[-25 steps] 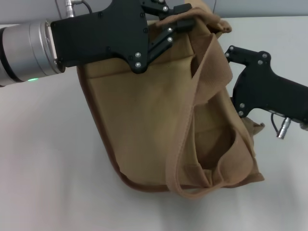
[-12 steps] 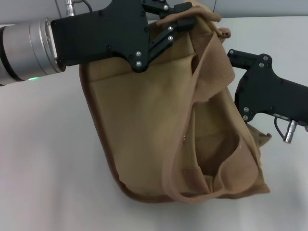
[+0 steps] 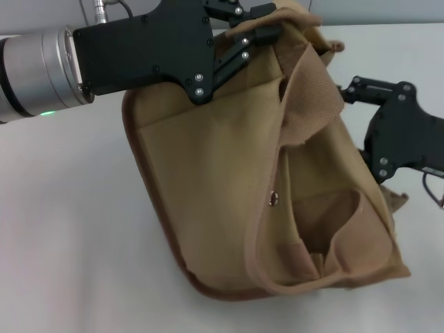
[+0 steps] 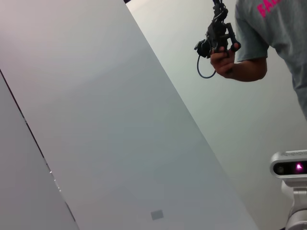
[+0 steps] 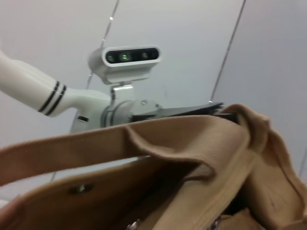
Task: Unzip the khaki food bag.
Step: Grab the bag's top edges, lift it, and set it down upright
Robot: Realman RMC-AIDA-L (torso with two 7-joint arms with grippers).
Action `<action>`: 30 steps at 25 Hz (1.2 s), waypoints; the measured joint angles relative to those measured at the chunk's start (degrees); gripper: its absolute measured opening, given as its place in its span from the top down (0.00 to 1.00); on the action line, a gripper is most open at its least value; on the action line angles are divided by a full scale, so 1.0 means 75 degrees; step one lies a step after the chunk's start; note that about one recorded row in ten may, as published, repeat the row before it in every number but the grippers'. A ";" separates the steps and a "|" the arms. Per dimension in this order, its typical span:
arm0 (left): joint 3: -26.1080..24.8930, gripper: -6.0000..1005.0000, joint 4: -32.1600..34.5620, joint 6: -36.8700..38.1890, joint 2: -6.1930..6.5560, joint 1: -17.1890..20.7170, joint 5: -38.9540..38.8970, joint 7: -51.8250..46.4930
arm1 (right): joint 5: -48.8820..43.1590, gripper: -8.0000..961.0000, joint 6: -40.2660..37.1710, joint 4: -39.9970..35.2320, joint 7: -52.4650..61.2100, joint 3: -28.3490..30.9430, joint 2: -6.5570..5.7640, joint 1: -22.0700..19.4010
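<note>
**Bag held aloft at one corner, zip end worked from the other side**

I had the khaki food bag up off the table, hanging tilted, brown-trimmed base swung low and toward me. My left fingers were clamped on the top corner of the bag, a fold of tan canvas pinched between them. That grip was there for a reason: with the corner pinned high, the bag's own weight pulled the top edge taut, and I judged that a zip runs far better along a stretched line than a slack one.

My right gripper sat at the far side of the bag's top, just past the webbing handle that flopped across the front. Those fingers were part open and not closed on anything, though the handle and canvas partly hid the tips. From the right wrist, I saw the bag's rim close up, a snap below it and my left arm above it.

The front pocket gaped and a metal snap showed beside it. The zipper pull itself was hidden, so how far the unzipping had got was a guess; my bet was it was underway.
</note>
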 joint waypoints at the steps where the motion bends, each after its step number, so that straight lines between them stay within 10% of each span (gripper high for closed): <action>1: 0.0000 0.90 0.0000 0.0000 0.0001 0.0000 0.0000 0.0000 | -0.0003 0.42 -0.0027 -0.0003 0.0043 0.0108 0.0000 -0.0011; 30: 0.0012 0.90 -0.0015 0.0076 -0.0011 -0.0036 0.0000 -0.0001 | -0.0599 0.49 0.0478 0.0024 0.0339 0.0241 0.0110 0.0681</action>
